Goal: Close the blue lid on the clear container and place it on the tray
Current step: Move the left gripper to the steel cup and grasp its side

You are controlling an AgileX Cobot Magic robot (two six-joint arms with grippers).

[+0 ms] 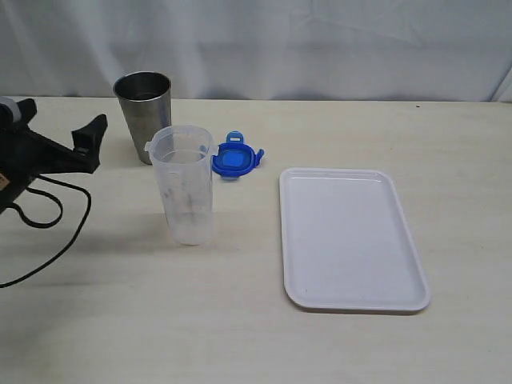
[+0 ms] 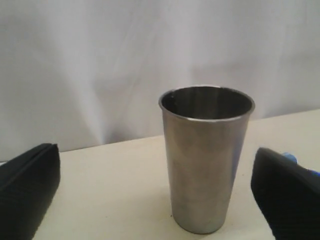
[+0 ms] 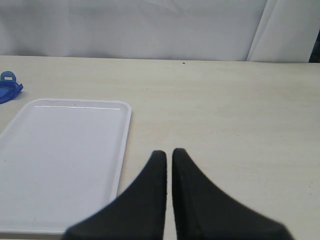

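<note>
**Lid off, cup and tray apart, both claws empty**

Your clear container (image 1: 186, 188) stands upright and uncovered on the worktop (image 1: 240, 336), left of centre in the exterior view. The blue lid (image 1: 234, 160) lies flat on the worktop just behind and to the right of it, near but not on it. You can see the lid's edge again at the border of the right wrist view (image 3: 9, 87).

The white tray (image 1: 352, 240) lies to the right of both, with nothing on it. Its nearest corner sits close to the lid but does not touch it.

A grey steel cup (image 1: 144, 112) stands upright behind the container and slightly to its left, closer to the white curtain (image 1: 320, 40).

Your left claw (image 2: 156, 150) has its fingers (image 2: 30, 190) spread wide apart and holds nothing. It sits at the left edge of the worktop, aimed at the steel cup, which stands beyond the fingertips and untouched. A black cable (image 1: 48, 216) loops on the worktop below that arm.

Your right claw (image 3: 169, 151) has its fingers pressed together with only a thin slit between them, gripping nothing. It hovers above the worktop beside the tray's long edge, and it is out of sight in the exterior view.
</note>
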